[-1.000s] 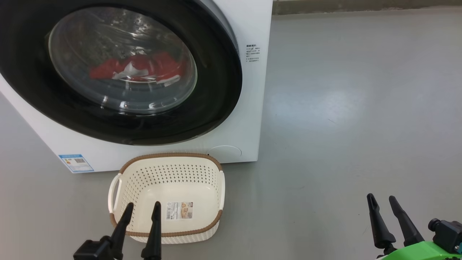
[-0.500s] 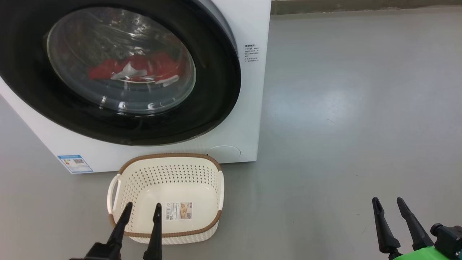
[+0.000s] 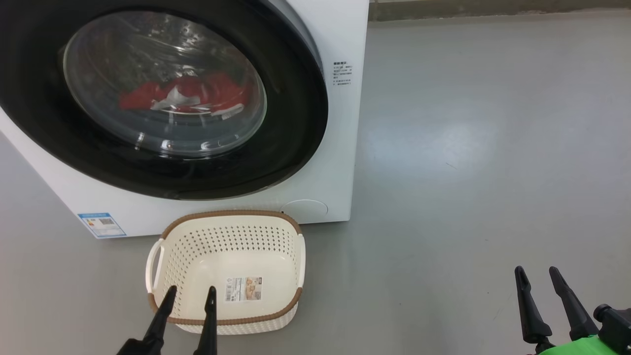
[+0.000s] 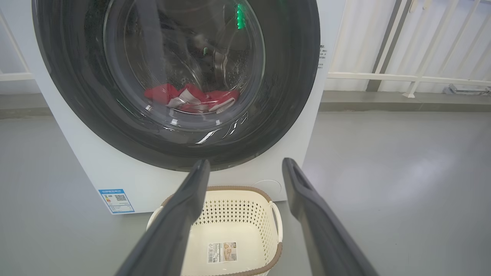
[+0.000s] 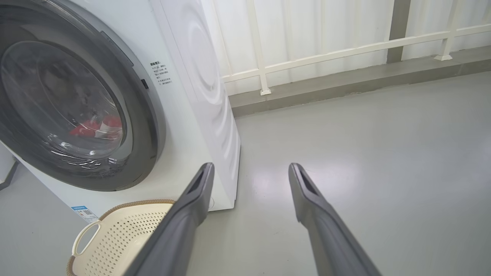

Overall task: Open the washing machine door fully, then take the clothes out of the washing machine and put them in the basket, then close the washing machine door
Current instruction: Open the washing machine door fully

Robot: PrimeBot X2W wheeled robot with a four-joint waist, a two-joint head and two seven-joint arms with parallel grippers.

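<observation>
Floor: a smooth, glossy grey floor (image 3: 468, 172) with a pale sheen of light on it.
Room: a low grey kerb (image 5: 345, 82) bounds the far side of the floor. Above it a white barred railing (image 5: 326, 53) stands before pale panels.
Machine: one big white front-loading washing machine (image 3: 340, 148) stands on the floor at my left front.
Door: one large round door (image 3: 296, 123), with a wide glossy black rim around a clear bulging glass, lies shut against the machine's front.
Clothes: a bright red heap of clothes (image 3: 197, 93) with white trim lies low in the drum behind the glass. I cannot count the pieces.
Basket: one small cream-white perforated plastic basket (image 3: 229, 215) with a brown rim and two side handles sits on the floor just below the door. A paper label (image 3: 244, 288) lies on its bottom.
Stickers: two on the machine, a blue sticker (image 3: 101, 224) low at the left and small printed text (image 3: 343, 73) by the door's right edge.
My left gripper (image 3: 192, 289): two dark fingers spread wide, gripping nothing, above the basket's near rim.
My right gripper (image 3: 536, 270): two dark fingers spread wide, gripping nothing, over the floor well to the right of the basket.
Open room: a broad stretch of floor runs from the machine's right side to the kerb.
</observation>
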